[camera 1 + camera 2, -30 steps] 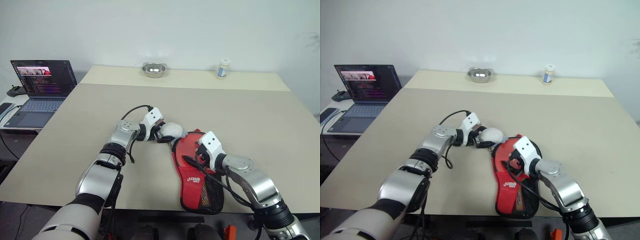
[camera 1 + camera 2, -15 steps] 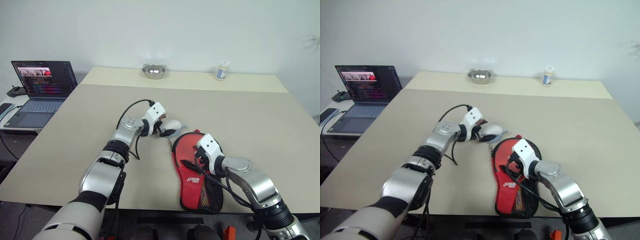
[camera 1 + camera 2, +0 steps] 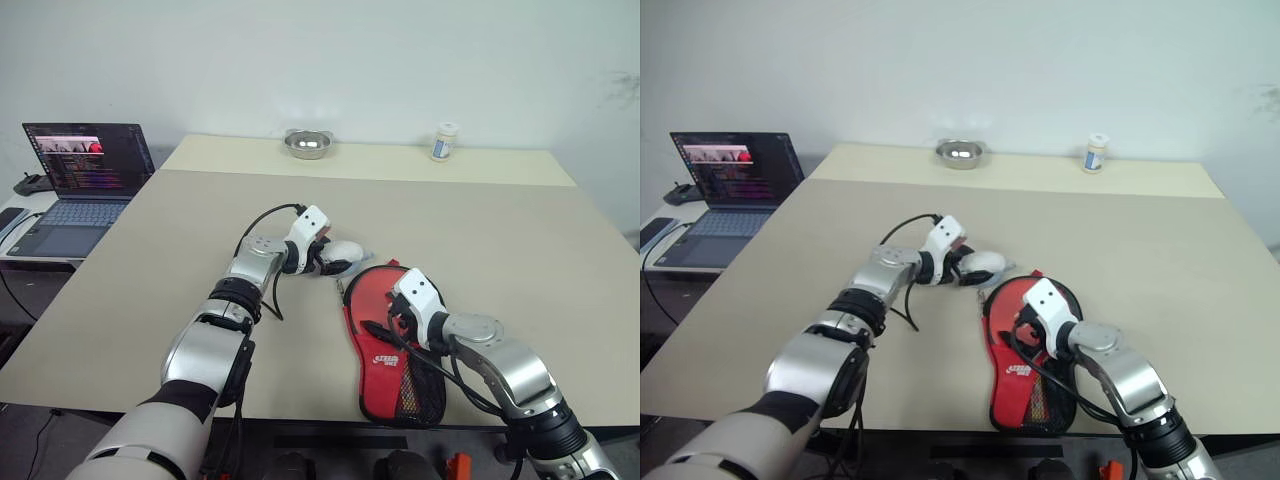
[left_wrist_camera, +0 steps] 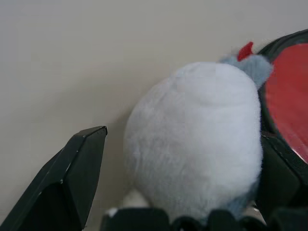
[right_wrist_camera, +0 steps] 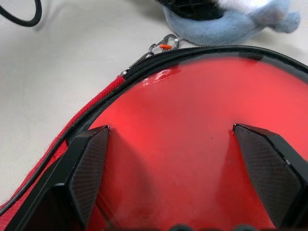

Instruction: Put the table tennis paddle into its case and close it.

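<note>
The case lies near the table's front edge, red side up with its white logo and black mesh pocket. Inside its black zip rim rests the table tennis paddle's smooth red face; the handle is hidden. A zip pull sits at the rim's far end. My right gripper hovers open just over that red face, nothing between its fingers. My left gripper is open beside the case's far end, its fingers either side of a white-grey plush oval.
A laptop stands on a side desk at the far left. A steel bowl and a small white jar sit at the table's back edge. A black cable loops from my left wrist.
My left gripper has rolled a little and shifted slightly away from the case, the plush oval moving with it. The right gripper has stayed over the red face.
</note>
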`<state>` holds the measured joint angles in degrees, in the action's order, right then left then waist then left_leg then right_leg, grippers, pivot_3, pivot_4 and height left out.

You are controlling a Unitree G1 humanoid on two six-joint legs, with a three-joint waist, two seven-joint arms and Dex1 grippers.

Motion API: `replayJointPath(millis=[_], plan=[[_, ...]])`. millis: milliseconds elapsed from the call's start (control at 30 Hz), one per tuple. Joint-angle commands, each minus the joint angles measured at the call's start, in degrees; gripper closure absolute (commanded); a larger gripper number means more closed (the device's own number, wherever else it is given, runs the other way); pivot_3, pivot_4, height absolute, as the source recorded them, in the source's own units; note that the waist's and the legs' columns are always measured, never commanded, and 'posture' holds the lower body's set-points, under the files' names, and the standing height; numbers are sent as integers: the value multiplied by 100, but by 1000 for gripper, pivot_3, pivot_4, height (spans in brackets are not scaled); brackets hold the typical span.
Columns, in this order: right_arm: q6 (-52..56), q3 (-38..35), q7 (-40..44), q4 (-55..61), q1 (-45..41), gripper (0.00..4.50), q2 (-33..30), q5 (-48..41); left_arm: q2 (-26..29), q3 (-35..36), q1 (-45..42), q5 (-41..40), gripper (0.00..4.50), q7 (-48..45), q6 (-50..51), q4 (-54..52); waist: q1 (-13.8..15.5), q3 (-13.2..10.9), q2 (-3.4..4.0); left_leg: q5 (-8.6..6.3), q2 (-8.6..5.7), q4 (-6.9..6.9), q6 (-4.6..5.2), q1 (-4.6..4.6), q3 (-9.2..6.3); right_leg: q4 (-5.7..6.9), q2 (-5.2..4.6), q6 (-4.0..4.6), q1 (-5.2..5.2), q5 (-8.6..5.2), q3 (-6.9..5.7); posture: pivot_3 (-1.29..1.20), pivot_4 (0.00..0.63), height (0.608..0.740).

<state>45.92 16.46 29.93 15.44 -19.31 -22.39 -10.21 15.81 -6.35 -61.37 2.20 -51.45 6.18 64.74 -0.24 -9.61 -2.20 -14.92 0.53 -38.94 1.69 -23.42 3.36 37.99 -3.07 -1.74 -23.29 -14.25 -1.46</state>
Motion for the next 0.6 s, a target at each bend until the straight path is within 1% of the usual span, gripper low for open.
replayJointPath(millis=[33,133,167,267,400,500,600], plan=[[345,248,38,-238,163,47,-53,76,75,32,76,-16,0,-148,75,-170,0,0,0,0,0,0,0,0,0,0,0,0,0,0,0,0,150,740],[342,253,31,-237,158,0,-53,85,82,-17,104,37,568,-214,-11,-227,0,1,-1,0,0,0,0,0,0,0,-1,0,0,0,0,0,150,740],[342,254,28,-235,159,0,-54,87,81,-21,108,43,875,-227,-23,-237,-1,1,-1,0,1,0,0,0,0,0,-1,0,0,0,1,0,150,740],[339,251,16,-234,160,0,-60,99,79,-51,118,80,2009,-278,-60,-255,-1,1,-1,0,2,0,0,0,0,0,-2,0,0,0,1,0,150,740],[323,236,-20,-250,154,0,-58,125,52,-44,107,79,3293,-272,-71,-251,-1,4,-2,0,2,0,0,0,0,-1,-2,0,0,0,1,0,150,740],[329,211,-83,-330,165,0,-43,156,2,-40,49,104,3804,-118,-93,-215,-1,5,-2,0,2,0,0,0,-1,-1,-3,0,1,0,1,0,150,740],[450,244,-22,-426,246,0,-91,109,-72,-124,-56,257,3848,203,-297,-110,5,10,-4,0,2,0,0,1,-2,-1,-3,0,2,0,1,0,150,740]])
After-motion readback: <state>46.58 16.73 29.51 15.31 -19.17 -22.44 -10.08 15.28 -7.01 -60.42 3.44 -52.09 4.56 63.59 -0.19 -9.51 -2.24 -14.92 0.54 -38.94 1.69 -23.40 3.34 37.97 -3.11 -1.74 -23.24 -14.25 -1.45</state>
